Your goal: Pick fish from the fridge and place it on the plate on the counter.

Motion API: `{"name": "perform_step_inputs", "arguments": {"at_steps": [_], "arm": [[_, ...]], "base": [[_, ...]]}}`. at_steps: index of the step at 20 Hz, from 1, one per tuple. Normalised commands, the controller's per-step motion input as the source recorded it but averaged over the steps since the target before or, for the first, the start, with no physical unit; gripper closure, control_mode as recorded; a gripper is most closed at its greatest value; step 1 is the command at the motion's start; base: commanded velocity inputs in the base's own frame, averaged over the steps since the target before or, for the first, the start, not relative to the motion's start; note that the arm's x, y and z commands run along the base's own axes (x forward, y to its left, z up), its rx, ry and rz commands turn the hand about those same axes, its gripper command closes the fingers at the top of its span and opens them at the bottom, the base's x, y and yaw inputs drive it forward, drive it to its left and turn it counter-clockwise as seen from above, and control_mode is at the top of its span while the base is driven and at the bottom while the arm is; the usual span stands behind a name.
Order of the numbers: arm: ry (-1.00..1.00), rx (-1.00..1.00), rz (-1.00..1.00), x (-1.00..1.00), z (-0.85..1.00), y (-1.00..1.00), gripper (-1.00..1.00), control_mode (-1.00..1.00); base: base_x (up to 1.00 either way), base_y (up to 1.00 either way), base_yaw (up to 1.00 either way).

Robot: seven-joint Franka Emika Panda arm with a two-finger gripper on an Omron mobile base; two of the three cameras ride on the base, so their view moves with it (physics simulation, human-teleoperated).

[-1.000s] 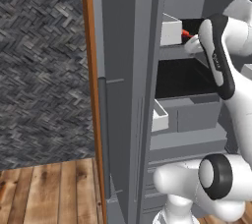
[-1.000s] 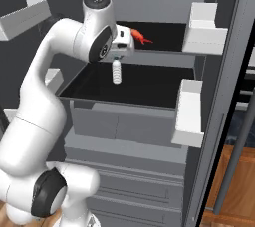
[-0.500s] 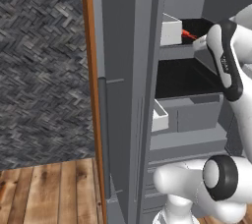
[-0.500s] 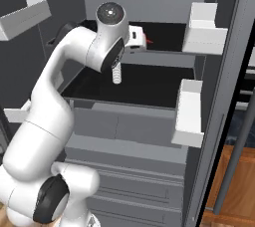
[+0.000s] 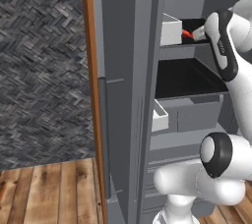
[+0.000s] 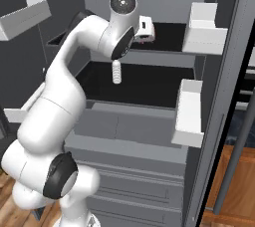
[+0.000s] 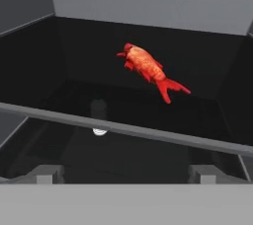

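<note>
- Left base view: we see the fridge standing open, and a sliver of the red fish on its upper dark shelf, just left of the arm's hand.
- Right base view: the gripper sits at that upper shelf's front edge.
- Hand view: the fish lies farther in on the shelf, tail toward the right, untouched; our jaws stand wide, holding nothing.

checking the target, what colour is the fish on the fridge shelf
Red-orange, with a paler mottled orange back; the fish shows best in the hand view.
</note>
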Motion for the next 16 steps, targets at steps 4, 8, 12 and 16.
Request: {"name": "perform_step_inputs", "arguments": {"at_steps": [4, 8, 12, 16], "arm": [[0.0, 0.0, 0.0, 0.42, 0.06, -0.03, -1.0, -1.0], [0.0, 0.0, 0.0, 0.44, 0.0, 0.0, -1.0, -1.0], [0.0, 0.0, 0.0, 0.5, -0.12, 0.0, -1.0, -1.0], [0.01, 0.0, 0.02, 0.45, -0.15, 0.0, -1.0, -1.0]], "base": [[0.0, 0.0, 0.0], [0.0, 0.0, 0.0], [0.0, 0.0, 0.0], [0.0, 0.0, 0.0]]}}
